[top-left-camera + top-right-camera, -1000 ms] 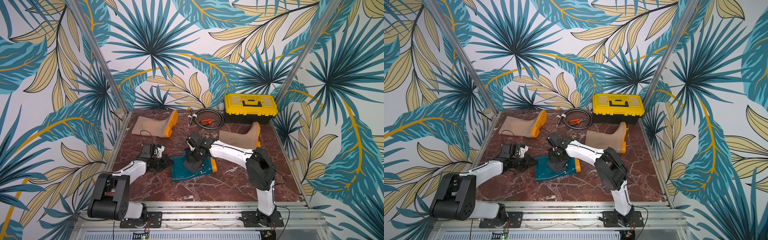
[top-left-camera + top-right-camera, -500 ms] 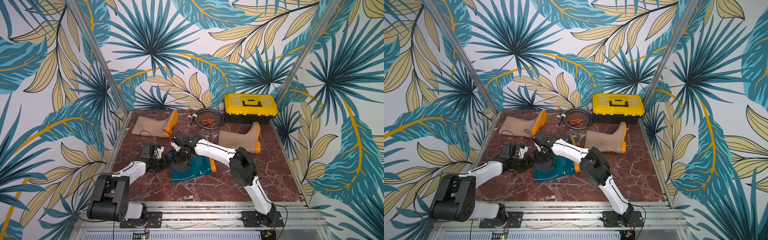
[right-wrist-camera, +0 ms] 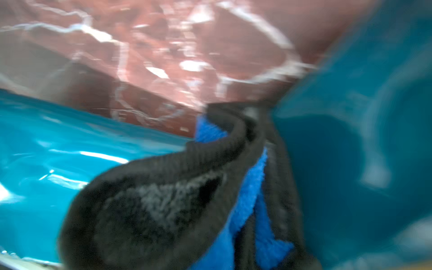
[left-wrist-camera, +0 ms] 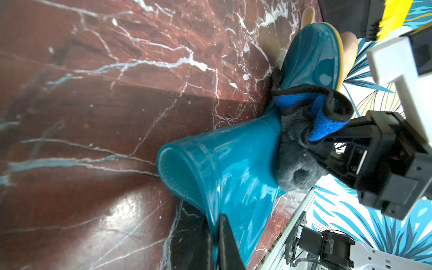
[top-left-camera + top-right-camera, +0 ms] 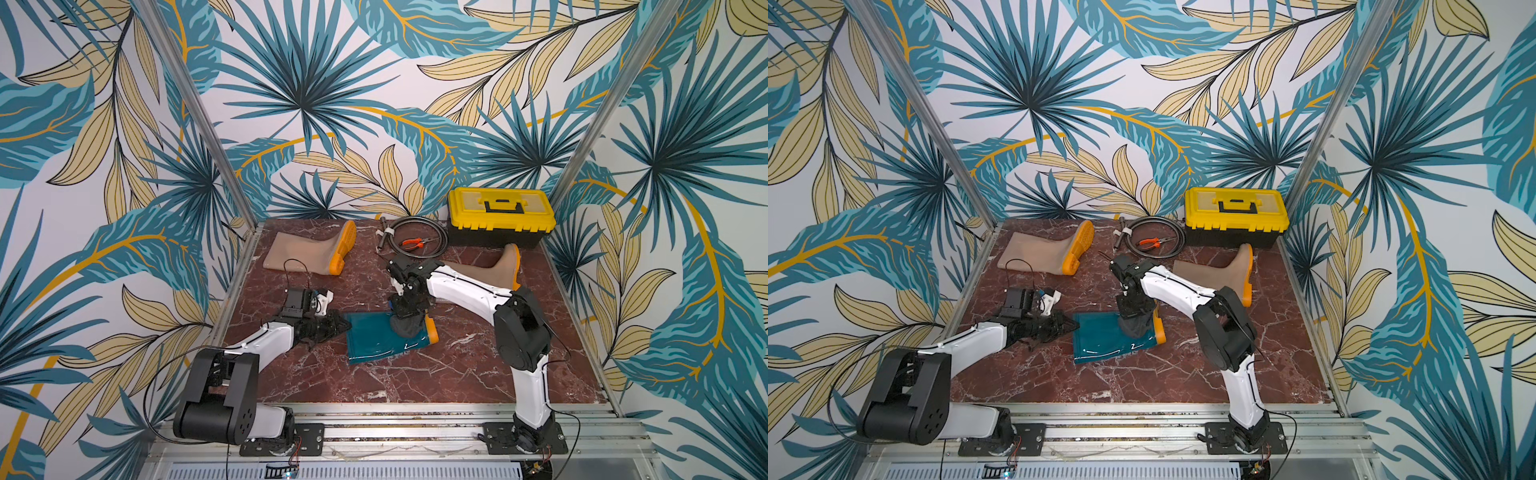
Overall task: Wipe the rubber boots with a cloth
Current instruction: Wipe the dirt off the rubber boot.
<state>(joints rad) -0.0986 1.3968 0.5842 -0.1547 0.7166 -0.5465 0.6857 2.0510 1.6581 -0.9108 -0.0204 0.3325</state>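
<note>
A dark teal rubber boot (image 5: 376,343) (image 5: 1104,343) lies on its side mid-table, orange sole to the right. My left gripper (image 5: 345,326) (image 5: 1075,325) (image 4: 216,236) is shut on the rim of its shaft. My right gripper (image 5: 405,316) (image 5: 1133,316) points down at the ankle, shut on the cloth (image 5: 405,329) (image 5: 1137,328) (image 4: 297,163) (image 3: 152,205), a charcoal rag with a blue side pressed on the boot (image 4: 233,168) (image 3: 46,163). The cloth hides the right jaws in the right wrist view. Two beige boots lie behind, one far left (image 5: 307,253) (image 5: 1042,253) and one right (image 5: 486,270) (image 5: 1217,272).
A yellow and black toolbox (image 5: 500,216) (image 5: 1235,216) stands at the back right. A coiled cable with orange pliers (image 5: 415,243) (image 5: 1152,241) lies beside it. Metal frame posts and leaf-print walls close in the marble table (image 5: 395,382).
My right gripper swept the cloth left along the teal boot's shaft, then back right to the ankle. The left gripper has kept its hold on the rim.
</note>
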